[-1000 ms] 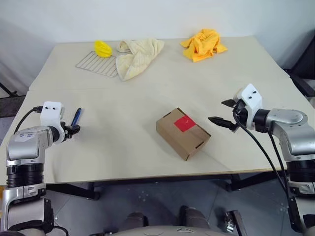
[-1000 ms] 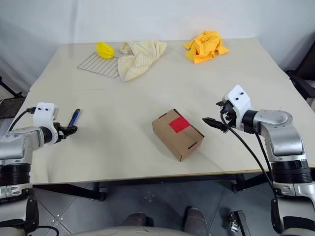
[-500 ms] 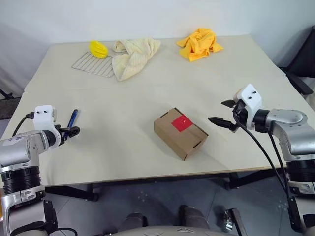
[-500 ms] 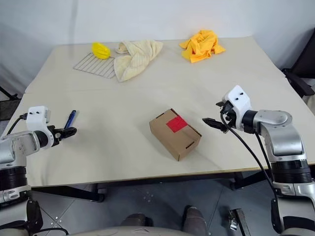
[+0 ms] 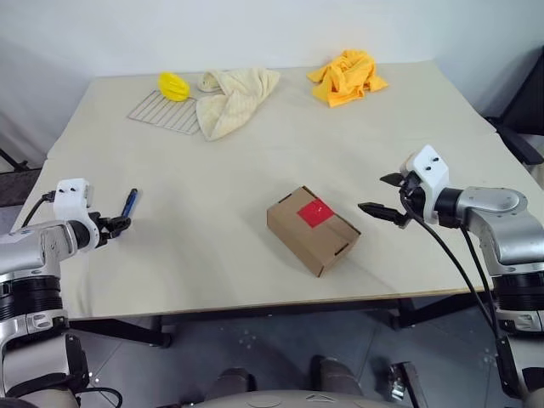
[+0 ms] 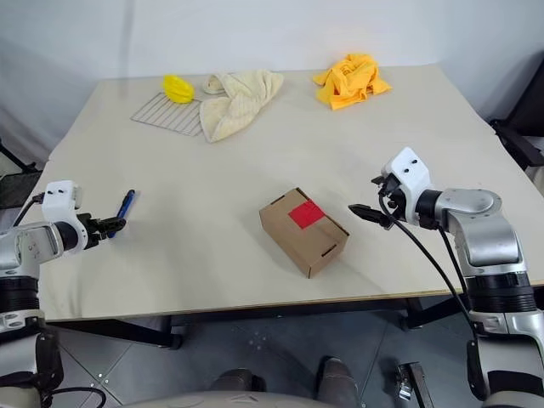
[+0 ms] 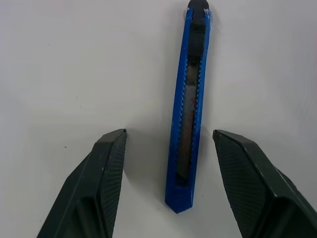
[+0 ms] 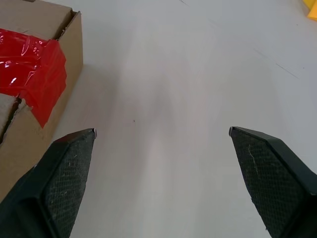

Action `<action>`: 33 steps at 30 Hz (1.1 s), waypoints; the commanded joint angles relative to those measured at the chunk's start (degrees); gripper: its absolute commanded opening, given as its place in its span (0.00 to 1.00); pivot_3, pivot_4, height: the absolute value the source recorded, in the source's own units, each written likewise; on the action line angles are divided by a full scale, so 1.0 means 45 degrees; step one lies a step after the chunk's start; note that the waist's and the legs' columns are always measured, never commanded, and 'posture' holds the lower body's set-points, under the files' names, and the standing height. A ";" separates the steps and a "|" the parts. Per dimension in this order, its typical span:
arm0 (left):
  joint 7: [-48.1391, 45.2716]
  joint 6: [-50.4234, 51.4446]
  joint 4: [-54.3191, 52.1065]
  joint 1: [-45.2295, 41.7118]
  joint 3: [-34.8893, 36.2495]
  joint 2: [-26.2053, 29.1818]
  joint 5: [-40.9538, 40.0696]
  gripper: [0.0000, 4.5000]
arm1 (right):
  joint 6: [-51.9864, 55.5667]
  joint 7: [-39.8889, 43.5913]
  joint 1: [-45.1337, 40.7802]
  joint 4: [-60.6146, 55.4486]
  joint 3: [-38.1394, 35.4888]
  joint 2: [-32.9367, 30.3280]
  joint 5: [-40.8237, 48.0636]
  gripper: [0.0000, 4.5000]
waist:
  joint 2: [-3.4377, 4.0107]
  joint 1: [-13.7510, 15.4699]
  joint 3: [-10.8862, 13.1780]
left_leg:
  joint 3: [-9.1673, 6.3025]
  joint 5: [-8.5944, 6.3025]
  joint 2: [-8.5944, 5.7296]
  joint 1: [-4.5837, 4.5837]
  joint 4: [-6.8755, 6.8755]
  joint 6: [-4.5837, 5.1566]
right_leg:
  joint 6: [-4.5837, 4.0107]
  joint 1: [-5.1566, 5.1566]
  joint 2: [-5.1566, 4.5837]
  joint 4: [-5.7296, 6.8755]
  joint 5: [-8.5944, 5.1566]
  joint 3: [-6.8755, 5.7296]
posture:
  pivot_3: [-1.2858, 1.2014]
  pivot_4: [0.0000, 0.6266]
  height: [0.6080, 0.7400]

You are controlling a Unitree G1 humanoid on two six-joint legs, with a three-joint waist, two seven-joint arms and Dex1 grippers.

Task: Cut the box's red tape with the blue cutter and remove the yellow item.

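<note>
With its fingers apart, the left hand [image 7: 168, 144] is straddling the blue cutter [image 7: 189, 106] lying flat on the counter [image 5: 255, 161], risking a skidding pinch, while the right hand [image 6: 365, 197] is waiting spread beside the box [image 6: 303, 230].

From my head pair I look forward and down across the whole table [image 5: 255, 255] — both eyes share it, from the box [image 5: 313, 229] to the cloths at the far edge, the right eye offset slightly sideways. My left wrist camera sits close over the tabletop, sighting along its fingers [image 7: 99, 188] at the blue cutter [image 7: 189, 109]. My right wrist camera, seemingly a little higher, faces the box corner and red tape [image 8: 34, 67] — ground the head views also cover.
</note>
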 commanded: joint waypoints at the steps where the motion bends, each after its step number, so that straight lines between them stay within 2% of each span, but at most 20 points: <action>1: -0.0039 0.0213 0.0860 0.0224 -0.0391 -0.0073 0.0124 0.53 | -0.0111 0.0002 -0.0174 -0.0339 -0.0272 -0.0265 0.0103 1.00 | 0.0007 0.0008 0.0000 | 0.0000 0.0000 0.0000 0.0000 0.0000 0.0000 | 0.0000 0.0000 0.0000 0.0000 0.0000 0.0000 | 0.52 0.24 1.00; 4: -0.0023 0.0131 0.0952 0.0193 -0.0462 -0.0060 0.0141 0.34 | -0.0114 0.0003 -0.0168 -0.0344 -0.0270 -0.0272 0.0098 1.00 | 0.0007 0.0021 0.0000 | 0.0001 0.0000 -0.0001 -0.0002 -0.0001 0.0000 | 0.0000 0.0000 -0.0001 -0.0005 0.0000 0.0000 | 0.52 0.24 1.00; 8: -0.0116 0.0096 0.1039 0.0147 -0.0571 -0.0051 0.0132 0.34 | -0.0129 0.0004 -0.0203 -0.0300 -0.0265 -0.0274 0.0085 1.00 | 0.0007 0.0060 0.0000 | 0.0002 -0.0001 -0.0004 -0.0008 -0.0001 0.0000 | 0.0000 0.0000 -0.0002 -0.0013 0.0000 -0.0002 | 0.52 0.24 1.00; 12: -0.0221 0.0016 0.0974 0.0168 -0.0742 -0.0034 0.0165 0.16 | -0.0115 0.0007 -0.0233 -0.0299 -0.0253 -0.0263 0.0089 1.00 | 0.0007 0.0067 0.0000 | 0.0002 0.0000 -0.0004 -0.0008 -0.0001 0.0001 | 0.0001 0.0000 -0.0002 -0.0011 0.0000 -0.0002 | 0.52 0.24 1.00; 24: -0.0807 -0.0117 0.0333 0.0579 -0.1555 0.0350 0.0374 0.16 | -0.0134 0.0034 -0.0195 -0.0381 -0.0244 -0.0266 0.0098 1.00 | 0.0007 0.0058 0.0000 | 0.0003 -0.0002 -0.0007 -0.0012 -0.0006 0.0000 | 0.0001 -0.0001 -0.0004 -0.0023 0.0000 -0.0002 | 0.52 0.24 1.00; 29: -0.2237 -0.0963 -0.2069 0.1894 -0.2288 0.1006 0.0122 0.16 | -0.0019 0.0089 -0.0113 -0.0624 -0.0365 -0.0380 0.0204 1.00 | 0.0012 0.0019 0.0005 | 0.0010 -0.0005 -0.0002 -0.0018 -0.0020 -0.0003 | 0.0001 -0.0011 -0.0003 -0.0039 0.0000 -0.0004 | 0.52 0.24 1.00; 33: -0.3769 -0.3013 -0.5010 0.3961 -0.2345 0.1511 -0.0152 0.16 | 0.0086 0.0182 -0.0010 -0.0864 -0.0498 -0.0579 0.0364 1.00 | 0.0021 0.0012 0.0015 | 0.0006 -0.0010 0.0006 -0.0031 -0.0044 -0.0009 | 0.0001 -0.0029 -0.0003 -0.0059 0.0000 -0.0003 | 0.52 0.24 1.00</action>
